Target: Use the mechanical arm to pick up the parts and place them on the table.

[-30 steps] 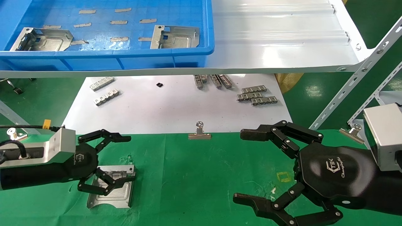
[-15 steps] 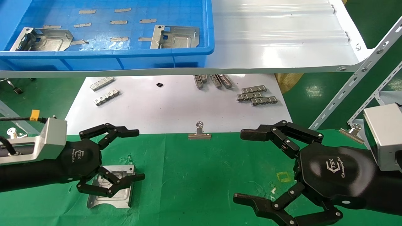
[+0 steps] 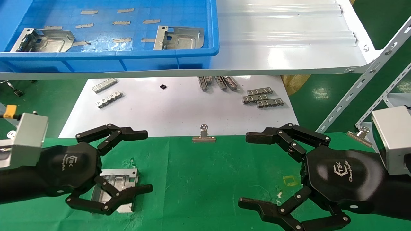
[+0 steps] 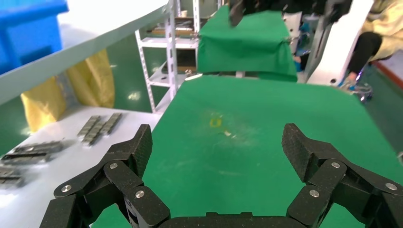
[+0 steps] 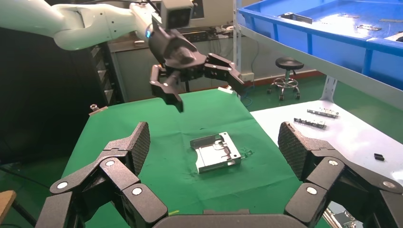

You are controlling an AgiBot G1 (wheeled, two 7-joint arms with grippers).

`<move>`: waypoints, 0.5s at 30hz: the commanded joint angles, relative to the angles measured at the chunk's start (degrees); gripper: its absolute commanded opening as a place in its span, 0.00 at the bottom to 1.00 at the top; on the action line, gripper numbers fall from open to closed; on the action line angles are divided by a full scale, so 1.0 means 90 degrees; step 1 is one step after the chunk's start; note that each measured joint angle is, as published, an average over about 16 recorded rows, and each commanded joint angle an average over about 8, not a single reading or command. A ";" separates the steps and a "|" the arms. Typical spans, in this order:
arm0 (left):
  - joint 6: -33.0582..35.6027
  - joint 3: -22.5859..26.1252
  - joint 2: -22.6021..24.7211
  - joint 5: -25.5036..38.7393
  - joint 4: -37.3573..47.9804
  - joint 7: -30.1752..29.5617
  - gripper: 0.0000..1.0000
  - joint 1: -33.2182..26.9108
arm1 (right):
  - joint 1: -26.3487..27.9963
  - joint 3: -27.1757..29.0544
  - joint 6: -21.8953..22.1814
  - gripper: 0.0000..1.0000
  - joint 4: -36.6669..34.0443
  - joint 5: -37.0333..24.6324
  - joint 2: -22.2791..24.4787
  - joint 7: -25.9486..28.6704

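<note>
My left gripper (image 3: 130,163) hangs above the green table (image 3: 205,173) with its fingers spread wide and empty, palm logo facing up toward the head camera, arm reaching in from the left. From my right wrist camera I see it raised clear of the cloth, holding nothing. One part (image 3: 120,179) lies flat on the table beneath its lower finger; the right wrist view shows daylight between them. Two more parts (image 3: 179,37) sit in the blue tray (image 3: 128,62) on the white shelf (image 3: 282,41). My right gripper (image 3: 250,168) hangs high over the table's right side, fingers splayed open and empty, well apart from the placed part.
</note>
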 commanded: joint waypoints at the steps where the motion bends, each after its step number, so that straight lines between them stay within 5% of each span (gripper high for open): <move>1: -0.0021 -0.0132 -0.0045 -0.0056 -0.0237 -0.0190 1.00 0.0109 | 0.0000 0.0000 0.0000 1.00 0.0000 0.0000 0.0000 0.0000; 15: -0.0138 -0.0906 -0.0306 -0.0382 -0.1627 -0.1282 1.00 0.0744 | -0.0001 0.0000 0.0001 1.00 -0.0001 0.0001 0.0001 0.0000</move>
